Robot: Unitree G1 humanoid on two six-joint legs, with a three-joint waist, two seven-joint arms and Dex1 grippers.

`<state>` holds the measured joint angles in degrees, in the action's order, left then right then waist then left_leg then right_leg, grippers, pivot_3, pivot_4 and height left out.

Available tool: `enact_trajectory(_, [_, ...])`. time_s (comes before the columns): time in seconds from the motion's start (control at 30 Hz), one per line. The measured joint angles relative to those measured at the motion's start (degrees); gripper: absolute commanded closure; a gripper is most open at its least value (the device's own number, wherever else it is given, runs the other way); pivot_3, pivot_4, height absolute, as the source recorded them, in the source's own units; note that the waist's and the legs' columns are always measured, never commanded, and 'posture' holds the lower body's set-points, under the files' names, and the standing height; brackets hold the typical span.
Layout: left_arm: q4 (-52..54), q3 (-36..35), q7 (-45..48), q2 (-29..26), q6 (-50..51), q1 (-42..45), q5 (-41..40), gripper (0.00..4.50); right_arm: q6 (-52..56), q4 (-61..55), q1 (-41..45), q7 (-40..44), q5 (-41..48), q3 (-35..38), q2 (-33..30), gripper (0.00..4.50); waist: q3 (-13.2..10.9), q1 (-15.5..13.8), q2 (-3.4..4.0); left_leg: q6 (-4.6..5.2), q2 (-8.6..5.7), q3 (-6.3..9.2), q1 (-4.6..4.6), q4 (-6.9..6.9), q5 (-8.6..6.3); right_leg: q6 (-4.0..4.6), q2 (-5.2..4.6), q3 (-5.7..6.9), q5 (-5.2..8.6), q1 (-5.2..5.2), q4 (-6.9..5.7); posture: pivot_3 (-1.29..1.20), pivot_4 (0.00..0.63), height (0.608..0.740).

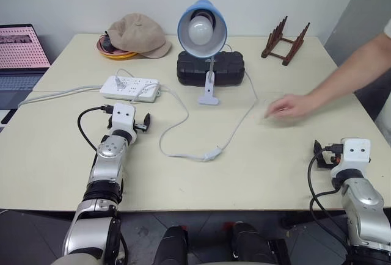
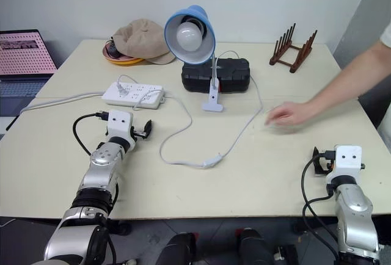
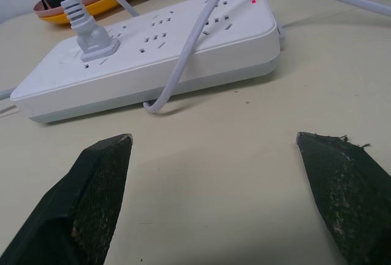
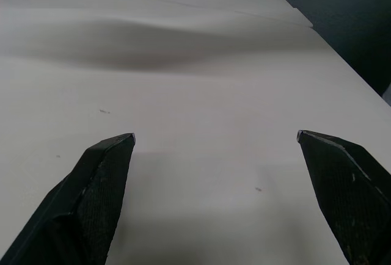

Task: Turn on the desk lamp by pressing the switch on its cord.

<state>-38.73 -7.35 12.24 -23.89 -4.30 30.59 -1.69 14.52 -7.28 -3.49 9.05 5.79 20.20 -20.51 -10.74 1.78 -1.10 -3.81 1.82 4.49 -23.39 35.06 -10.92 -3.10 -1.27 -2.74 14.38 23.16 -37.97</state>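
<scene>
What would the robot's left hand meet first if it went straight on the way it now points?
Most likely the power strip: it lies straight ahead of the open left hand, with bare table between them and a thin white cord draped over it.

No readable text, labels or numbers on anything in view.

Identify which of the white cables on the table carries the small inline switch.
The thin cord looping from the desk lamp across mid-table; the switch sits on its near bend. The thicker cable runs off the power strip towards the table's left edge.
</scene>
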Motion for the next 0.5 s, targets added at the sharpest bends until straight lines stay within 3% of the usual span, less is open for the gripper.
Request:
enact_trajectory(0.27, [3.7,-0.3,6.3,-2.4,1.6,-2.5,-1.5,0.00,1.6,-2.1,0.1,2.5,0.2,-0.1,-3.2,0.03,0.0,0.1,0.00,0.00,0.01,-0.02,0.01,-0.02,0.00,0.02,0.01,-0.02,0.01,0.02,-0.01,0.00,0.150,0.740])
enact_trajectory(0.5, [23.0,4.0,29.4,-11.2,11.8,-5.8,-9.0,0.00,5.0,-8.3,-1.1,15.5,5.5,-4.3,-9.8,0.03,0.0,0.1,0.01,0.00,0.02,-0.02,-0.04,-0.03,0.00,0.18,0.00,-0.02,0.11,0.04,0.01,0.00,0.150,0.740])
